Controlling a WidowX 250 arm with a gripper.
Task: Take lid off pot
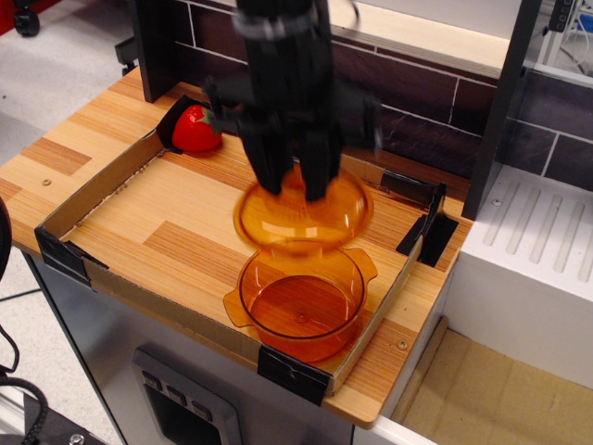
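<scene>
End effector point(298, 190): black, motion-blurred; fingers clamped tog. on lid's centre.
Lid point(303, 211): orange, translucent; hangs from end effector, clear of pot, tilted a bit.
Pot point(301, 301): directly below end effector; uncovered, open-topped, sits on surface w/ side handles showing.
Surface point(185, 218): wood, edged by low cardboard walls w/ black tape corners.
Strawberry point(194, 129): red toy, well apart, beyond end effector to its left in view, in far corner.
</scene>
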